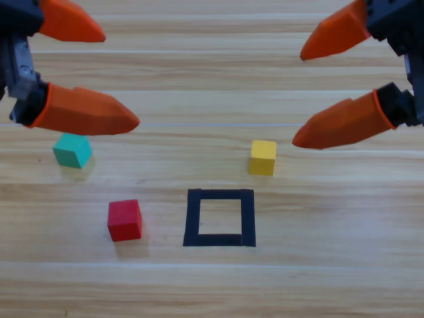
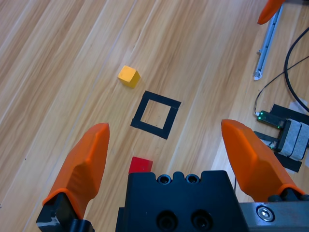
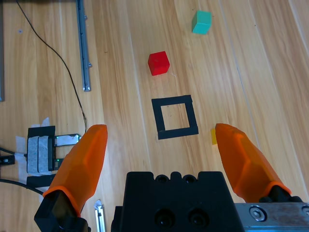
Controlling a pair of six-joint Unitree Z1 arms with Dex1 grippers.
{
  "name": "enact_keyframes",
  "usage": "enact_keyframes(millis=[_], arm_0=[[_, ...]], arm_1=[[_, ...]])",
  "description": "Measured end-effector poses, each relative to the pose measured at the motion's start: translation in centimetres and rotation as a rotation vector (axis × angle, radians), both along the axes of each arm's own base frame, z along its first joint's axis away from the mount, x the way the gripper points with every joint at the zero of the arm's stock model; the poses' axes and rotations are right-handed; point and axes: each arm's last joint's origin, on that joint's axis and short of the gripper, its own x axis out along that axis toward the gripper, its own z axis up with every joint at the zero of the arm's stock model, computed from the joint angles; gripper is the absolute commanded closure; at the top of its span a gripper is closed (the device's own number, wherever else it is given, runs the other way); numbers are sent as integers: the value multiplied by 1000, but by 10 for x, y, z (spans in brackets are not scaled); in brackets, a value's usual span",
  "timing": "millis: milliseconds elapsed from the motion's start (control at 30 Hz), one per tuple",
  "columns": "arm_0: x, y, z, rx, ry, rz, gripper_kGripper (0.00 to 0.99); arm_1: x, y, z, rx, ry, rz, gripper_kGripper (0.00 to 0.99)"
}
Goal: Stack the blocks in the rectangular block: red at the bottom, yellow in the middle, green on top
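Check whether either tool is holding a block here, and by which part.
Nothing is held. The left tool and right tool are both open above the table; the red, yellow and green cubes lie untouched.

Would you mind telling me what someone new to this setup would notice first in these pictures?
The two open orange claws stand out: the left claw and right claw hang at the top corners of the high view. Below them three cubes lie apart on the wooden table: teal-green cube at left, red cube nearer the front, yellow cube just behind the black tape rectangle, bare inside.
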Motion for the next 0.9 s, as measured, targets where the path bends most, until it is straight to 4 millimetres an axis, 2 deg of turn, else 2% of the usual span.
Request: enact_keyframes(millis=[367, 567, 733, 900], arm_0=[[0, 0, 0, -2, 3, 3, 0], [0, 0, 0, -4, 5, 5, 0], [4, 1, 0, -13, 13, 113, 0], [20, -1, 0, -54, 28, 394, 0]], arm_1=[[0, -1, -4, -3, 44, -39, 4], [14, 0, -10, -42, 46, -381, 4], [38, 20, -38, -107, 100, -565, 4], [62, 47, -68, -139, 203, -717, 5]])
